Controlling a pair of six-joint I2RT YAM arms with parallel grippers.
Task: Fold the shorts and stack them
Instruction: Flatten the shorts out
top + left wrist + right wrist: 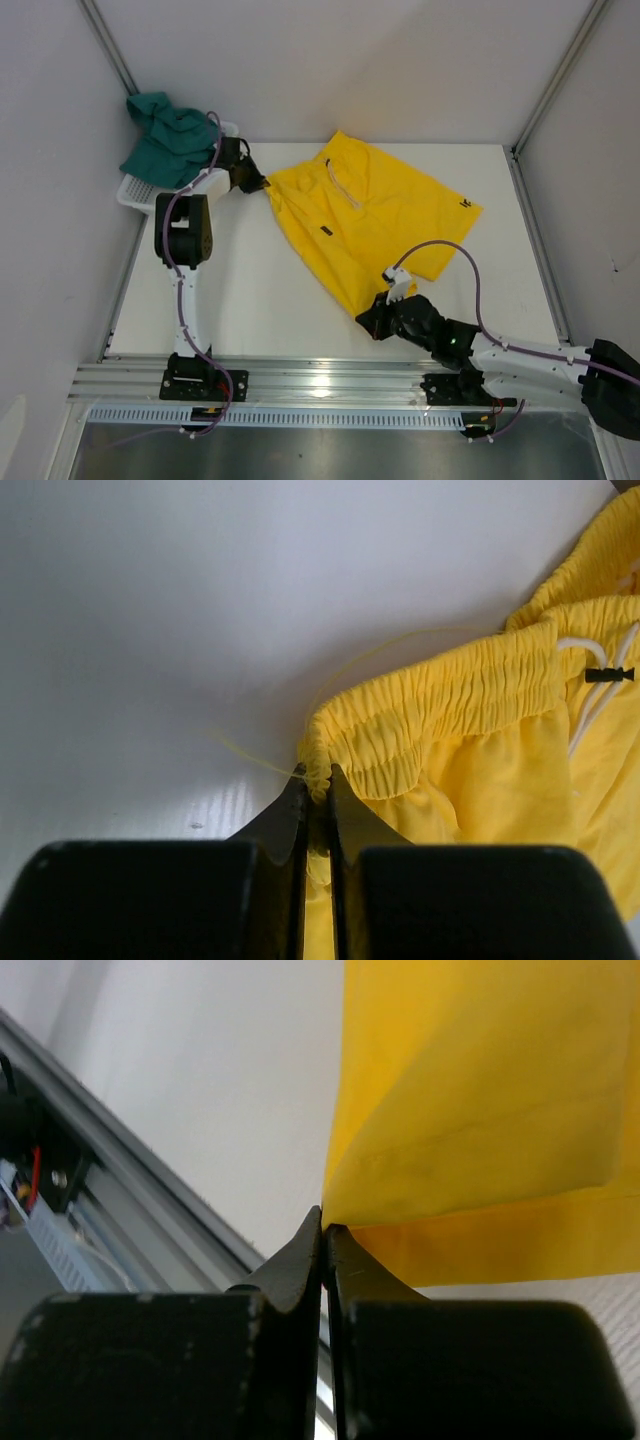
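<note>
Surface: white table (250, 290), walled on three sides by pale panels; metal rail (330, 378) along the near edge, carrying both arm bases.

Item 1: yellow shorts (375, 215), lying mostly flat from the middle of the surface toward the far edge; waistband (450, 695) turned to the far-left, leg hems to the right and to the near side; some creases and a folded-under flap at the near hem.

Item 1, details: pale drawstring (340, 183) lying loose on the fabric below the waistband; small dark logo (465, 205) near the right hem; small dark label (326, 231) mid-cloth; a loose yellow thread (250, 755) trailing off the waistband corner onto the bare surface.

Item 2: teal shorts (170, 135), crumpled and unfolded, heaped over the basket at the far-left corner; well apart from the yellow pair.

Container: white mesh basket (135, 193), far-left corner, mostly covered by the teal cloth; only its near-left rim and part of its right end show.

Left gripper (258, 183): at the left end of the waistband, just beside the basket; fingers pinched together on the gathered elastic corner of the yellow shorts.

Right gripper (372, 318): low over the near-middle of the surface, close to the rail; fingers closed on the near hem corner of the yellow shorts.

Obstructions: the left arm's elbow and purple cable (213, 135) cross in front of the basket and the teal cloth; right arm's cable (470, 280) loops over the surface beside the right hem.
</note>
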